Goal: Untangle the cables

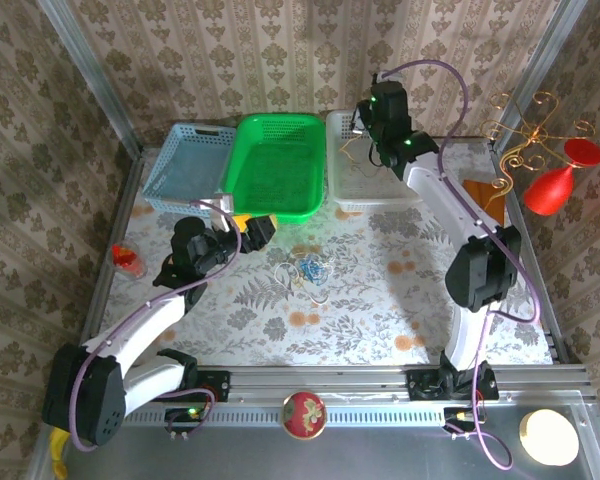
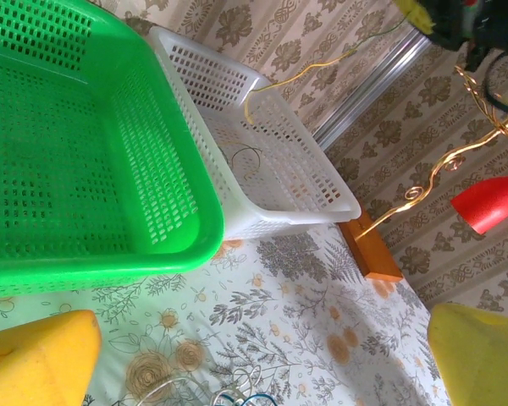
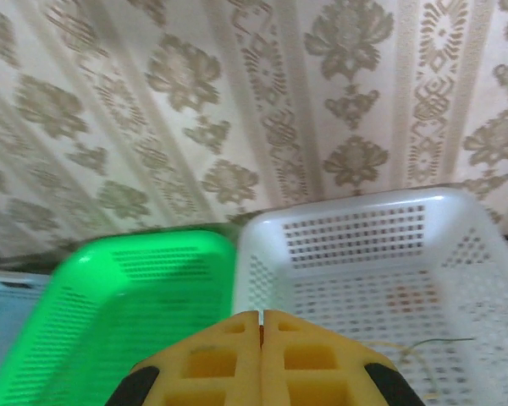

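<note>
Yellow fingers [image 3: 205,365] together; white basket [image 3: 356,204], green basket [image 3: 144,243]

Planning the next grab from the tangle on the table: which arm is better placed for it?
Left. The left gripper is open near the cables, while the right gripper is shut on the yellowish cable, far back over the white basket.

Three baskets line the top of the overhead view: one blue basket [image 1: 185,165], one green basket [image 1: 275,165], one white basket [image 1: 365,180]. Two arms, left arm [image 1: 145,325] and right arm [image 1: 440,200]. One tangle of cables [image 1: 305,272] sits mid-frame (its strands too fine to count), and one tan cable [image 2: 275,83] shows at the white basket. Two red ornaments at right, a cone [image 1: 583,152] and a bulb [image 1: 552,192]; one red ball [image 1: 304,413] at bottom centre.
</note>
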